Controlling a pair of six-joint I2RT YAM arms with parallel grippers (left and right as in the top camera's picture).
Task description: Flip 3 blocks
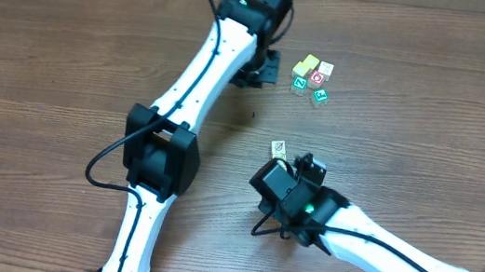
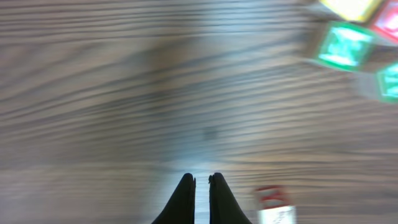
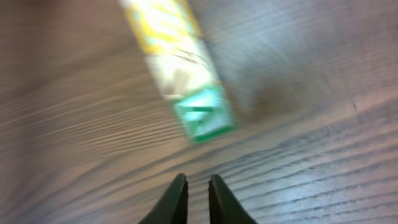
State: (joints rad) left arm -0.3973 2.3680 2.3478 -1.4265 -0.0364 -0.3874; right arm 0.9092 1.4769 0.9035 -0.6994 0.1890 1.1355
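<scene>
Our right end effector [image 3: 198, 183] hovers a crack apart and empty, just short of the row of blocks on the worktop [image 1: 65, 56]. We want it wider and square on opposite faces before tipping. The left end effector [image 2: 202, 182] is pinched together.

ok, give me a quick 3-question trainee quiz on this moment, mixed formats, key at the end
1. True or false: the left tool is gripping a block.
2. Which tool is nearest the row of blocks? A: left tool. B: right tool.
3. Fill in: the yellow block lies closest to the ___ tool.

Key: 1 false, it is shut on nothing. 2 B. 3 left.
</scene>
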